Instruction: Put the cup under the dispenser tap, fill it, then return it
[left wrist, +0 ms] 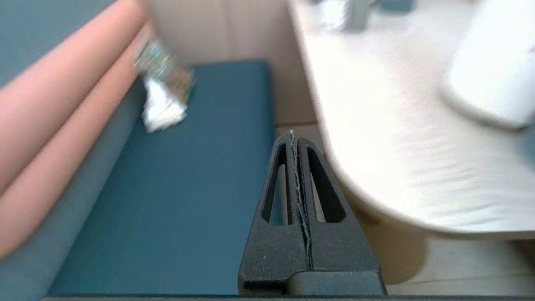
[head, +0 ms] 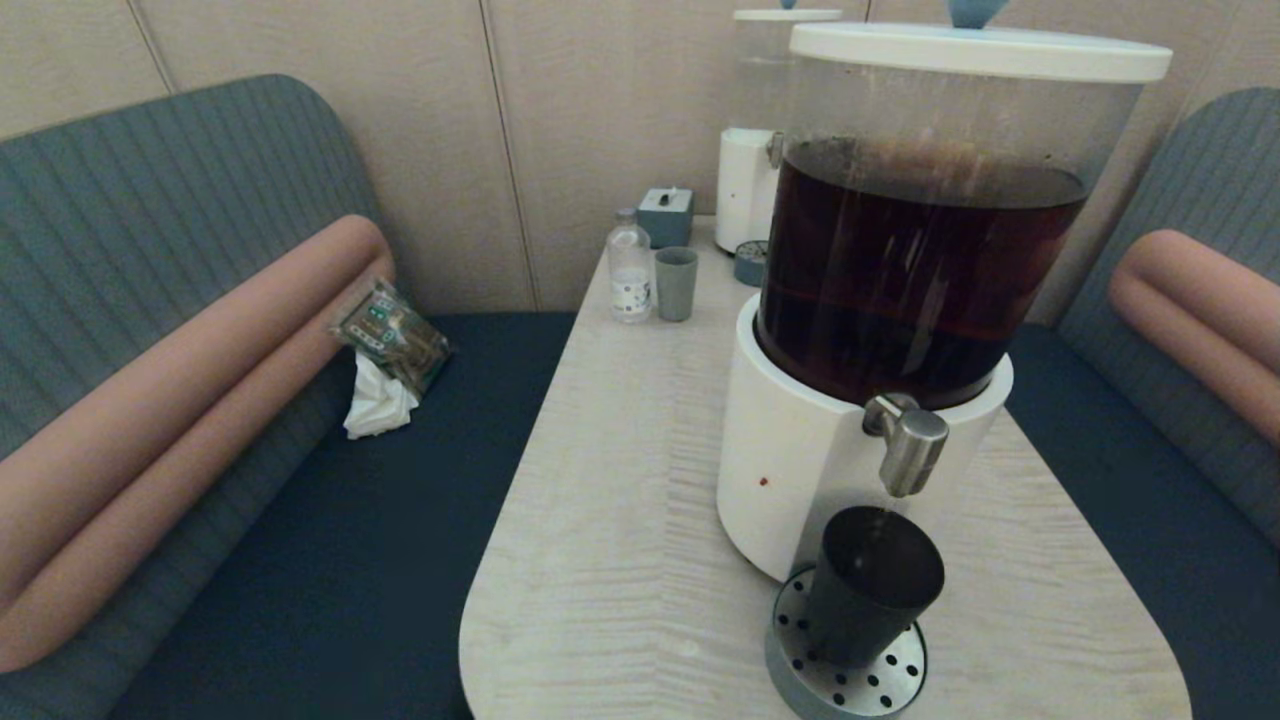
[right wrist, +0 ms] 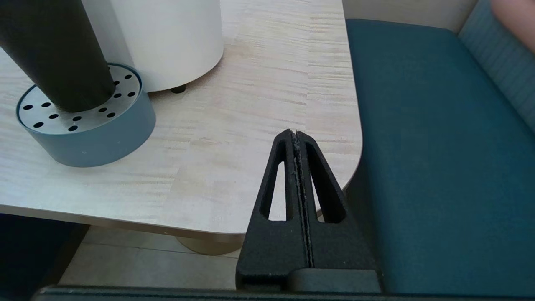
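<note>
The dark smoky cup stands upright on the round perforated drip tray, directly below the brushed-steel dispenser tap on the white base of the big dispenser holding dark brown liquid. A thin stream seems to run from the tap into the cup. In the right wrist view the cup and drip tray lie away from my right gripper, which is shut and empty near the table's near right corner. My left gripper is shut and empty, low off the table's left edge. Neither gripper shows in the head view.
At the table's far end stand a small water bottle, a grey-green opaque cup, a small blue-grey box and a second dispenser with a clear tank. Blue benches flank the table; a snack bag and a tissue lie on the left bench.
</note>
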